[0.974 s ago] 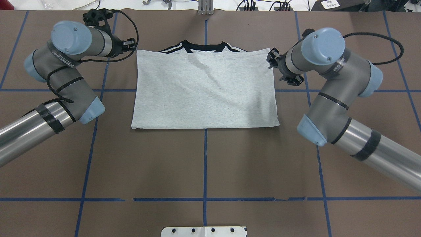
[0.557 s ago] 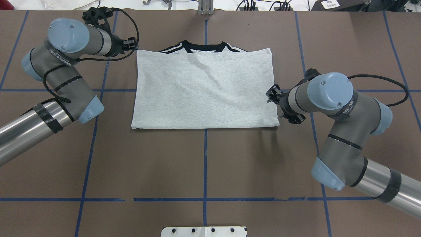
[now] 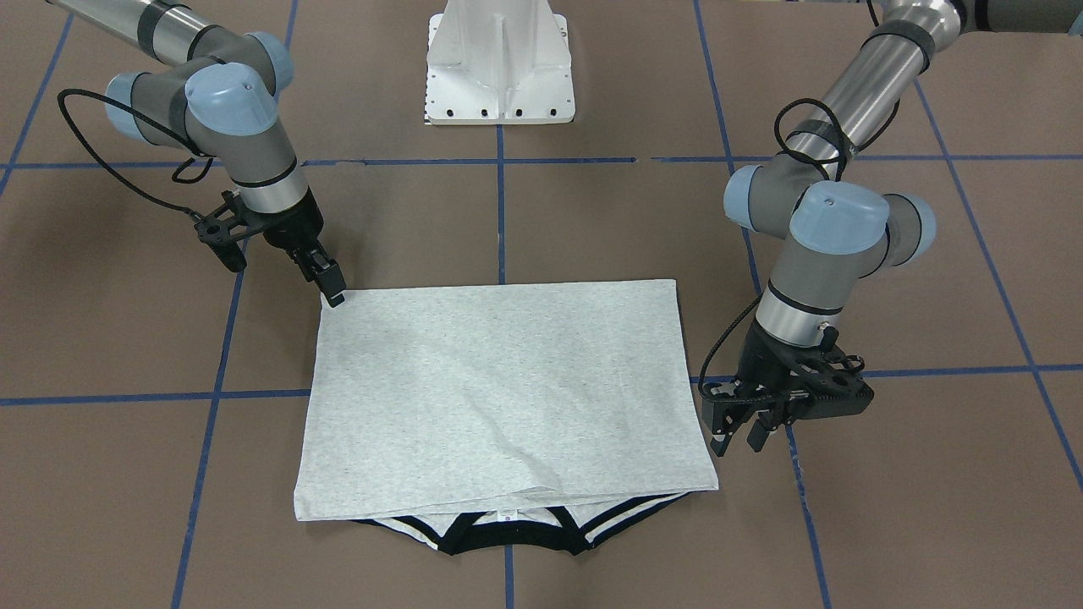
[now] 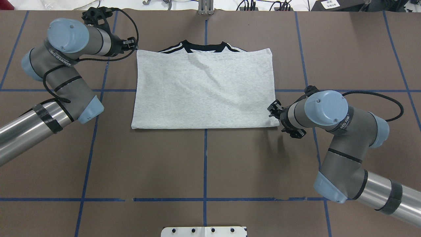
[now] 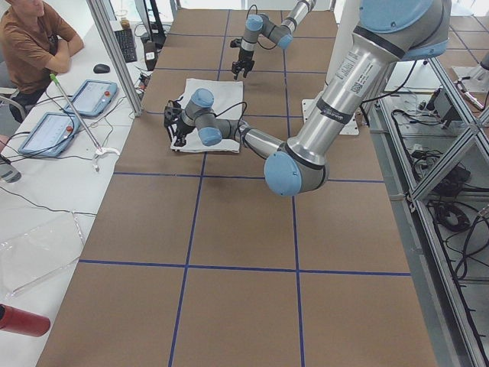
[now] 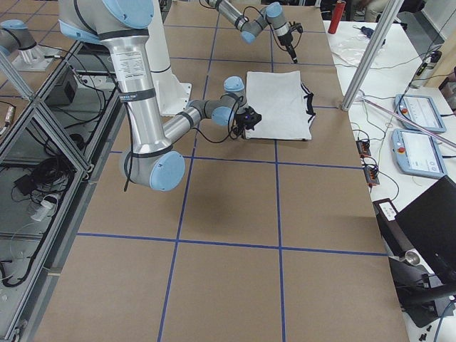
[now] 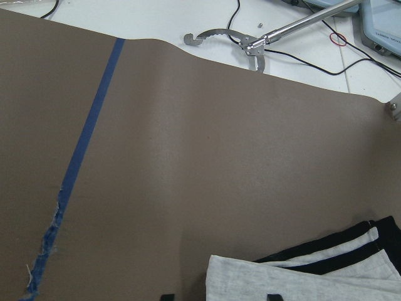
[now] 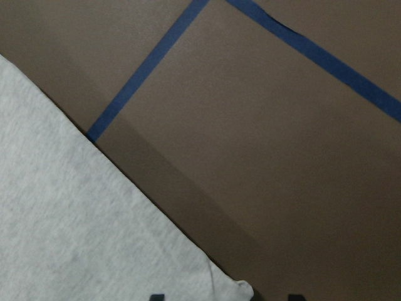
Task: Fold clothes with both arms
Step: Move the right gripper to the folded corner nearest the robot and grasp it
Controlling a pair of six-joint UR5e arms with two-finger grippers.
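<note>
The clothes are one light grey T-shirt (image 4: 204, 89) (image 3: 499, 389), folded into a rectangle on the brown table. Its black neckband and shoulder stripes peek out at the far edge. My left gripper (image 4: 134, 45) (image 3: 736, 440) stands open just above the shirt's far left corner. The left wrist view shows the corner of the shirt (image 7: 301, 279) between the two fingertips. My right gripper (image 3: 334, 292) (image 4: 277, 119) is open at the shirt's near right corner. In the right wrist view that corner of the shirt (image 8: 75, 219) lies between its fingertips. Nothing is held.
The white pedestal (image 3: 499, 63) stands at the robot's side of the table. Blue tape lines (image 4: 205, 158) cross the brown surface. A metal grabber tool (image 7: 250, 44) lies on the white bench past the far edge. A person (image 5: 30, 38) sits there by control tablets (image 5: 92, 95).
My right arm has swung from the shirt's far right corner along its right edge to the near right corner. The left arm has barely shifted. The shirt lies as before.
</note>
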